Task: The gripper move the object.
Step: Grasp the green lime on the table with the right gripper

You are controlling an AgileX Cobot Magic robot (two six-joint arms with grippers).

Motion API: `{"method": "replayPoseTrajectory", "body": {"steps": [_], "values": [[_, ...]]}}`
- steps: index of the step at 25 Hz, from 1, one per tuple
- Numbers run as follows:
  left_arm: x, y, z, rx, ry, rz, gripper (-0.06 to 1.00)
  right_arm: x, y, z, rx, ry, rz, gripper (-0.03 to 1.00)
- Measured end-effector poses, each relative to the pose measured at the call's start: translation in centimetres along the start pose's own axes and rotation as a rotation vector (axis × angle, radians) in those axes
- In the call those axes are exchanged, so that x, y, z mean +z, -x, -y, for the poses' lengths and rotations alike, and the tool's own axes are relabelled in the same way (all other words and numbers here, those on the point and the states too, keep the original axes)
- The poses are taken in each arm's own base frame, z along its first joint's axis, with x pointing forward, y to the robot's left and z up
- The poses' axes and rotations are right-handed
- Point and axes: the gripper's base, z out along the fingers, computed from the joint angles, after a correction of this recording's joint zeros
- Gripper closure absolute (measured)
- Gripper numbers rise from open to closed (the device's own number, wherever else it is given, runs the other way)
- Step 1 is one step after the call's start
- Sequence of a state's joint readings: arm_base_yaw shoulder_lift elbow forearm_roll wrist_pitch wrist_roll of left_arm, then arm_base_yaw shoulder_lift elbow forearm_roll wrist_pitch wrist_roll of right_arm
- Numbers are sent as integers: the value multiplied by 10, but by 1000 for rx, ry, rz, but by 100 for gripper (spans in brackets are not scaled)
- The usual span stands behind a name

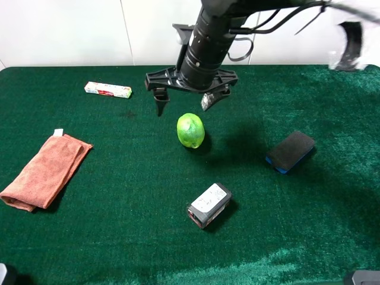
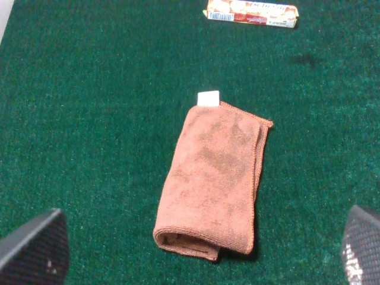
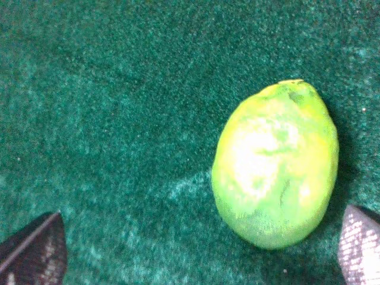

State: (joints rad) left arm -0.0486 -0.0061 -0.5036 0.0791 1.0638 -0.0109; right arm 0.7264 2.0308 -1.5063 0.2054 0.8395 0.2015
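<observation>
Green fruit (image 1: 190,130): you have one
Orange cloth (image 1: 44,171): you have one
Snack packet (image 1: 107,89): you have one
Black-and-blue sponge (image 1: 290,152): you have one
Black labelled box (image 1: 209,205): you have one
Loose things altogether: you count five

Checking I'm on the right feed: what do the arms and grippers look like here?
The right gripper is all black: a ribbed cylindrical wrist, a crossbar and two short fingers, one with a pale inner face. Black cables loop beside the wrist. The left gripper shows only two dark grey pads, one finely gridded. No markings are readable.
</observation>
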Motion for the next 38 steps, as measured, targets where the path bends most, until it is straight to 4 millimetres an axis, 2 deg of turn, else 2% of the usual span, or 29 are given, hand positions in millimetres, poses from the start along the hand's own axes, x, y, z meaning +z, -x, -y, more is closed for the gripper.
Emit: {"method": "replayPoseTrajectory", "body": {"steps": [8, 13, 19, 31, 33, 38], "values": [[0, 0, 0, 0, 0, 0, 2, 37, 5, 3, 33, -8, -72, 27], [0, 0, 0, 0, 0, 0, 2, 47, 5, 7, 32, -39, -92, 27], [0, 0, 0, 0, 0, 0, 2, 70, -1, 14, 49, -78, -138, 27], [0, 0, 0, 0, 0, 0, 2, 80, -2, 21, 26, -136, -149, 27], [0, 0, 0, 0, 0, 0, 2, 80, -2, 22, 18, -145, -147, 30], [0, 0, 0, 0, 0, 0, 2, 80, -2, 24, 0, -163, -143, 50]]}}
